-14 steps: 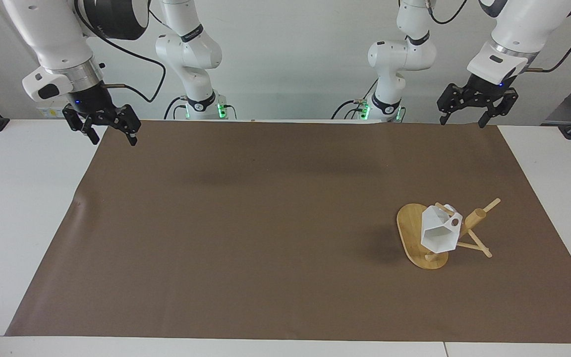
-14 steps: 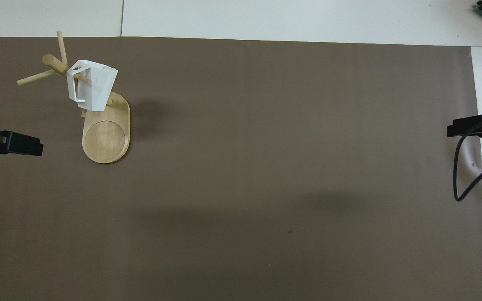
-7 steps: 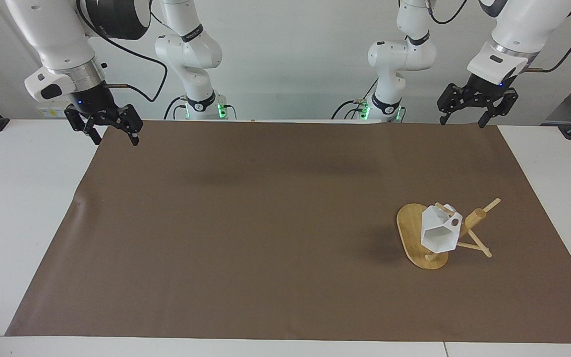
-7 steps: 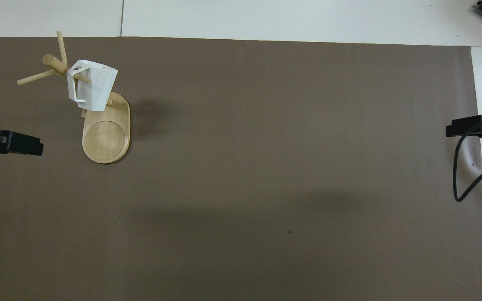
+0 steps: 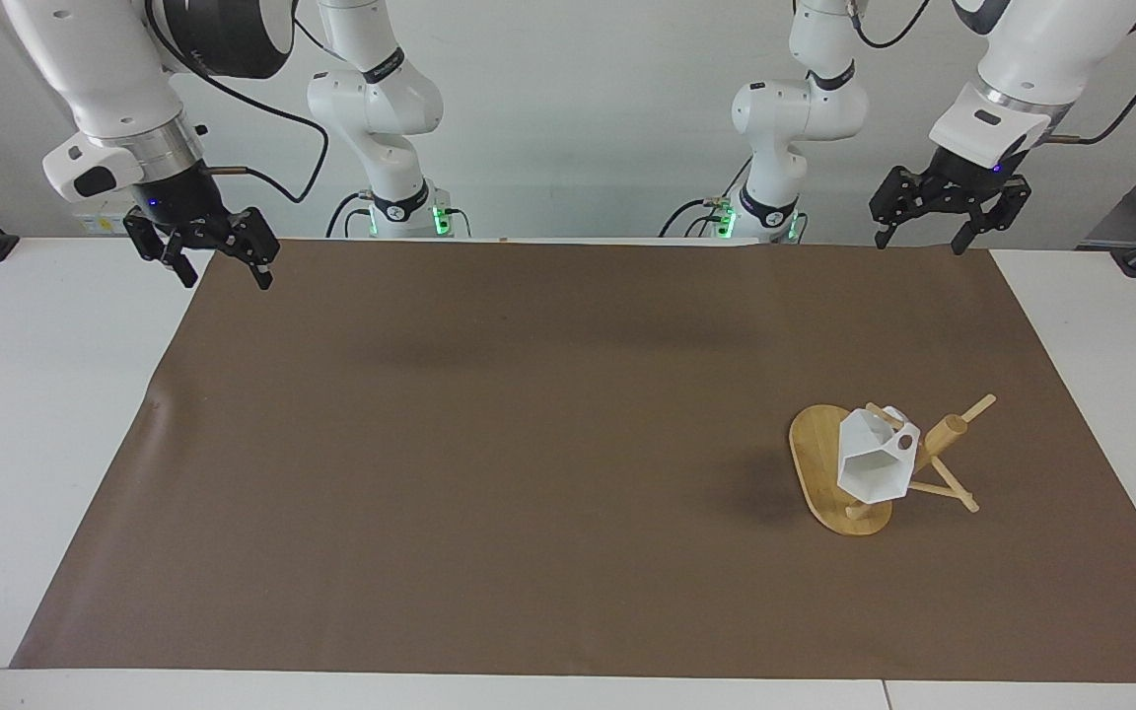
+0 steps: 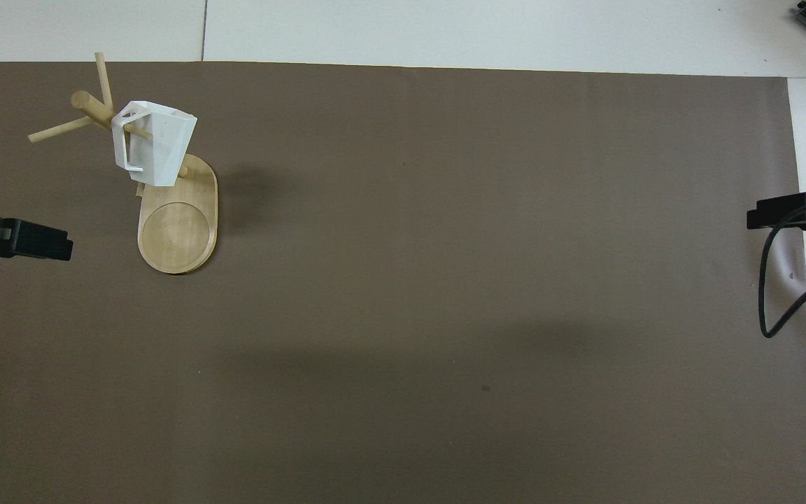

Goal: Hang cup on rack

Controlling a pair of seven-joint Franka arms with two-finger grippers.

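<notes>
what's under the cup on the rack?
The cup hangs by its handle on a peg of the rack, over the post end of the rack's oval base. The base's round recess shows bare; the post's foot is covered by the cup.

cup [image 5: 872,463] hung on rack [image 5: 822,463] | both hands raised, open

My cup [image 5: 872,461] is plain white with faceted sides, and it hangs on my rack [image 5: 821,463] of pale, honey-coloured bamboo. The mat [image 5: 529,444] under them is flat brown without pattern, on a white table [image 5: 35,394]. My arms are white with black grippers.
</notes>
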